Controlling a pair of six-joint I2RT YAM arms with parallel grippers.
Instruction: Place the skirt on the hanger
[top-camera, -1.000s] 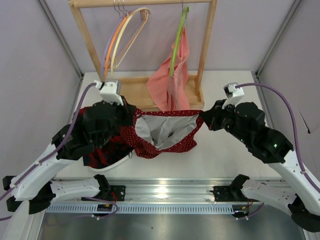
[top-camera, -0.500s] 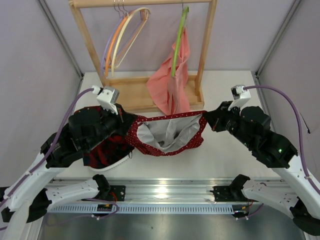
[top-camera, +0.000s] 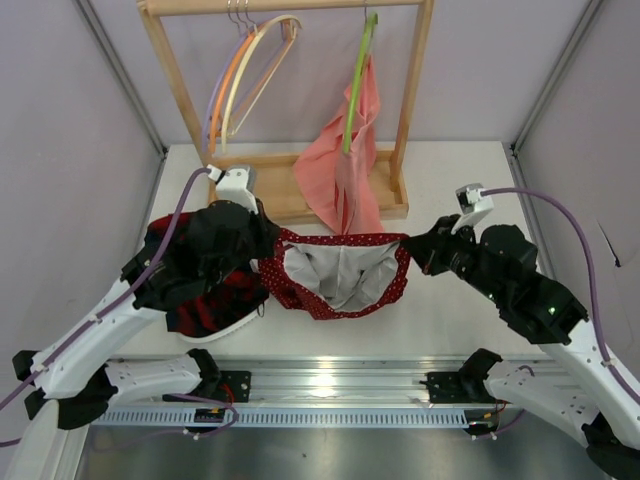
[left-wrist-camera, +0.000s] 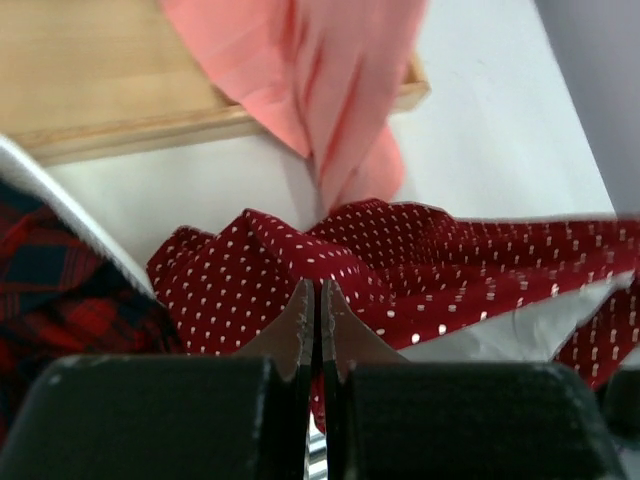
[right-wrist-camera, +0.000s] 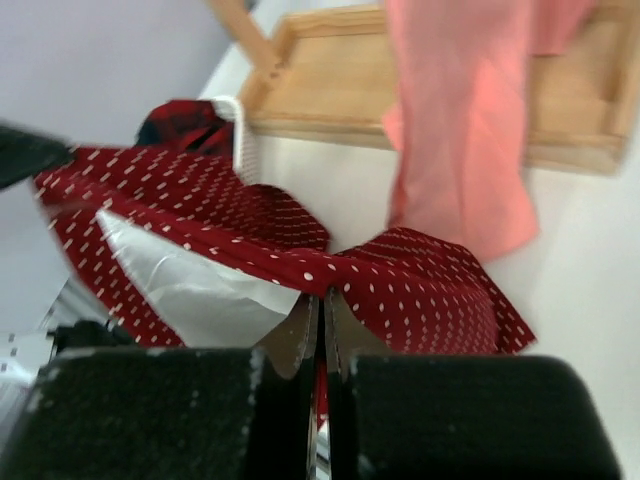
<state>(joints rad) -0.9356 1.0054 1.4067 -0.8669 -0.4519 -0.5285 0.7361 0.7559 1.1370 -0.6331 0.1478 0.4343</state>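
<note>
Comparing with a second ago: the small dark-red polka-dot skirt (top-camera: 340, 275) has come slightly toward the near edge of the white desk (top-camera: 440, 310), and both arms have shifted a little. It hangs stretched between the two tools, waistband open, pale lining showing. Judgement: the opening is ready, but threading has not begun.

The large cream curved hanger (top-camera: 272, 24) is on the wooden rack (top-camera: 180, 80), well apart from the skirt.

The left tool (left-wrist-camera: 318, 290) and right tool (right-wrist-camera: 322, 300) are each pinched tight on a skirt edge.

Views: the overhead view hides the left fingertips under the arm, while the wrist views show both grips on dotted cloth. Only the overhead view shows the hanger. All views show the salmon-pink cloth (top-camera: 345, 180) just behind the skirt.
</note>
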